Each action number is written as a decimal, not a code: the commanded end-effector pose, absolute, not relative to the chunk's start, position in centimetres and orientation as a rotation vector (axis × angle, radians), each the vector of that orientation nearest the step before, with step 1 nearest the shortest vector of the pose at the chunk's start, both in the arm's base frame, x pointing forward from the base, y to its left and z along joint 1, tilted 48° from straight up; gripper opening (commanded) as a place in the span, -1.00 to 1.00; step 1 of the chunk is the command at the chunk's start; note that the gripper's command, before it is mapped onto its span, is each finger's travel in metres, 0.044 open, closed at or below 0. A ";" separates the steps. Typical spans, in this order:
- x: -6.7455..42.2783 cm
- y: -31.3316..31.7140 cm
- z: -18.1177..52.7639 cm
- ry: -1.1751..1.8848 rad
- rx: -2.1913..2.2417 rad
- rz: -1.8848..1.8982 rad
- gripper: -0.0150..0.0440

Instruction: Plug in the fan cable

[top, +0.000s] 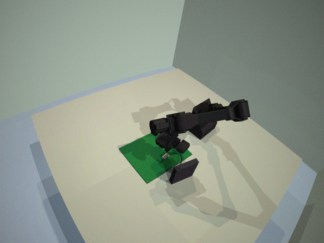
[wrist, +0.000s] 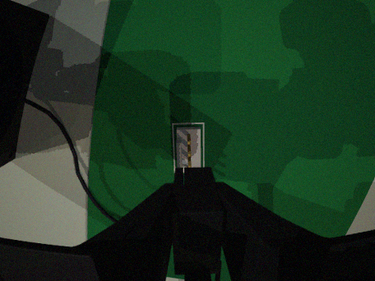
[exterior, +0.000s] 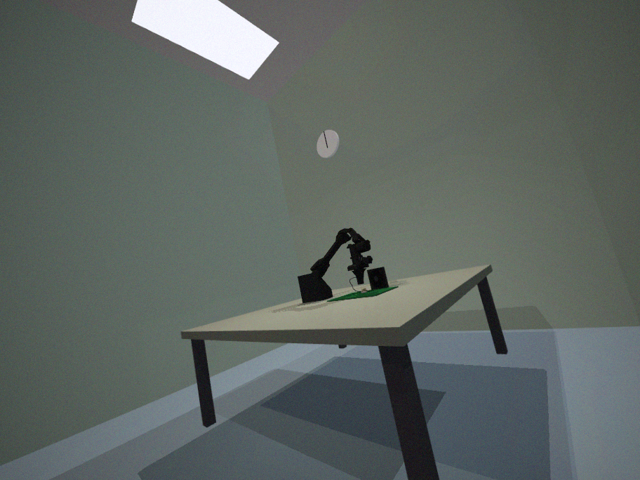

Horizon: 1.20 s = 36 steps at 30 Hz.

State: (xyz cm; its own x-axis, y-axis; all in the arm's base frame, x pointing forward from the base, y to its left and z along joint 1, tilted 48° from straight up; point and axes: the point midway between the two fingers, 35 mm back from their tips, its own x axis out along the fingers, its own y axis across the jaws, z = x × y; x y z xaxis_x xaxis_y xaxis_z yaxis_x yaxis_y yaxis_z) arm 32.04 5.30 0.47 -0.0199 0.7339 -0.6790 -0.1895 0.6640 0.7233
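Note:
The green board (top: 136, 156) (exterior: 380, 292) (wrist: 263, 35) lies flat on the table. Its small white four-pin fan header (top: 163, 156) (wrist: 189, 145) stands near the board's right side. My gripper (top: 167, 150) (wrist: 194, 191) is shut on the fan cable's black plug (wrist: 197, 211) and holds it just above the header, lined up with it in the wrist view. The thin black cable (wrist: 71, 156) (top: 176, 157) runs from the plug to the black fan (top: 183, 170) (exterior: 377, 277), which stands on edge by the board's near right corner.
The arm's black base (top: 204, 128) (exterior: 313, 287) stands behind the board on the beige table (top: 91, 125) (exterior: 320, 320). The table's edges lie well away from the board.

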 end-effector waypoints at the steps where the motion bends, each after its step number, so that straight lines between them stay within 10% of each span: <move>1: 32.7 5.4 0.8 1.396 0.481 0.799 -0.49; 36: 33.0 7.1 -0.6 1.397 0.485 0.797 -0.49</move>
